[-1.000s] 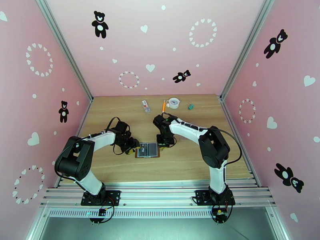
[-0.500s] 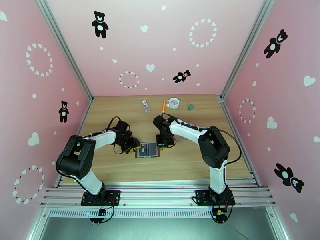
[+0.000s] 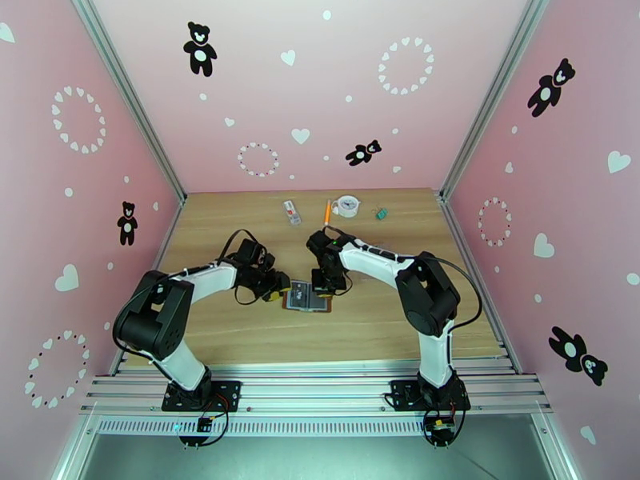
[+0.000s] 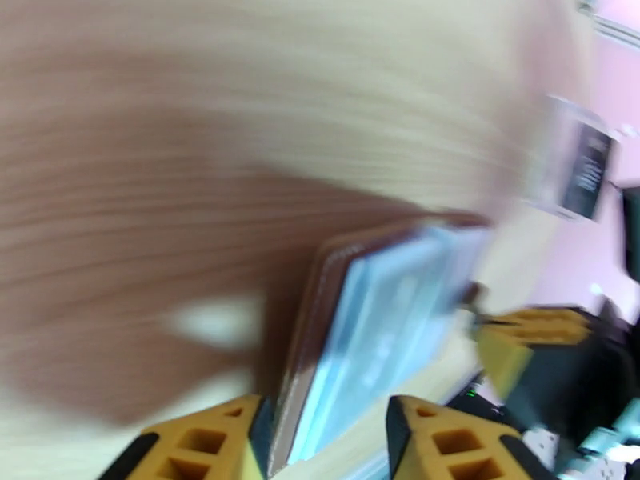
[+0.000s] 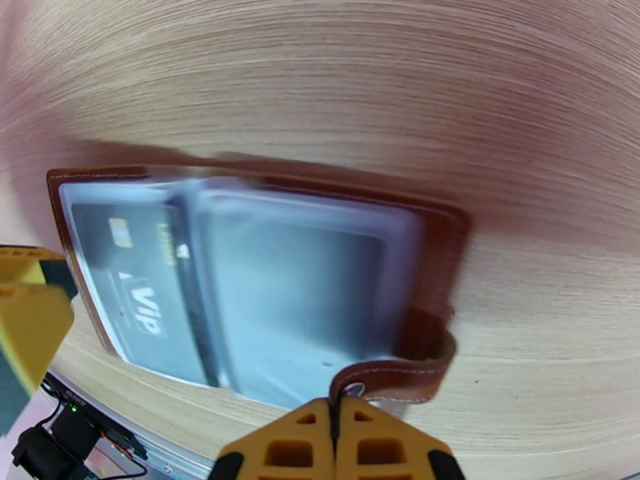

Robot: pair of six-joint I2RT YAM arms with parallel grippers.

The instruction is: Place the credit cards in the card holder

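The right gripper [image 5: 336, 410] has its yellow fingers pressed together, and the curled brown snap tab [image 5: 396, 374] of the small brown leather card holder [image 5: 448, 234] ends right at their tips; whether the tab's end is nipped between them I cannot tell. The left gripper [image 4: 326, 406] has its yellow fingers partway apart with the holder's opposite edge between them, the brown cover against one finger; the blur hides whether they clamp it. The holder lies open near the middle of the light wooden table [image 3: 240, 330], between the two grippers, its grey-blue inner pockets [image 5: 296, 290] facing up. A dark credit card marked "VIP" [image 5: 140, 294] sits in the pocket on the left gripper's side. Along the table's far edge, well apart from the holder, lie a small white-and-red packet [image 3: 292, 211], an orange pen [image 3: 327, 211], a round white object [image 3: 348, 205] and a small green item [image 3: 382, 212].
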